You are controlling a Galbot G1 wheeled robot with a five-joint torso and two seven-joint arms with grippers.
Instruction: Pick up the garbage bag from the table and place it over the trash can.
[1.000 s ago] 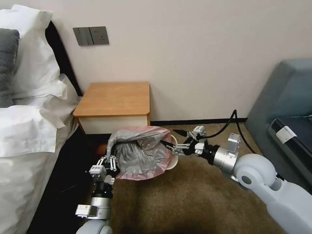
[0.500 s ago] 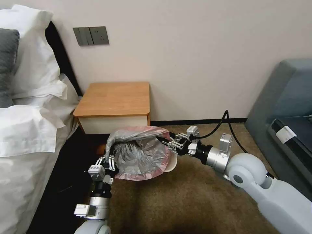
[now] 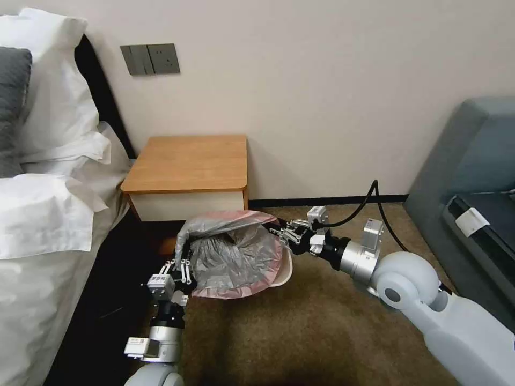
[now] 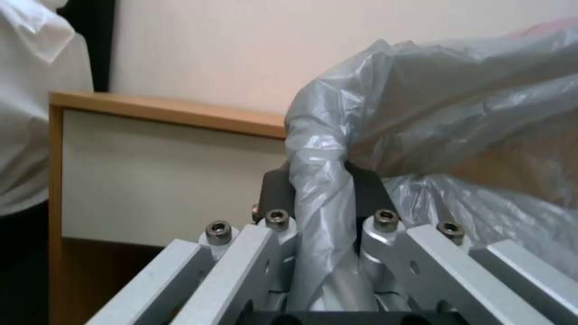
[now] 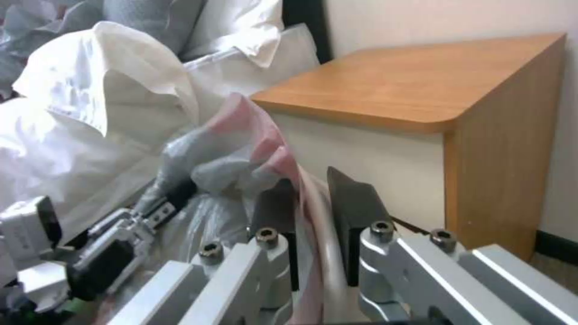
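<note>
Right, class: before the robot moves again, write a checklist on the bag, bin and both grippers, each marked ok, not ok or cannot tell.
1. Left gripper clamps a bunched fold of the garbage bag: ok.
2. Right gripper clamps the pink edge and the trash can rim, jaws closed: ok.
3. Bag mouth spread open over the bin: ok.
4. Pink edge fully over the rim: cannot tell.
5. Table top free of the bag: ok.

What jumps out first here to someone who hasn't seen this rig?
The crinkled grey garbage bag with its pink edge, draped over the cream trash can on the carpet in front of the table. Both arms flank it: the left gripper is shut on a bunched fold on the bed side, while the right gripper clamps the bag's pink edge and the can's rim on the opposite side.
</note>
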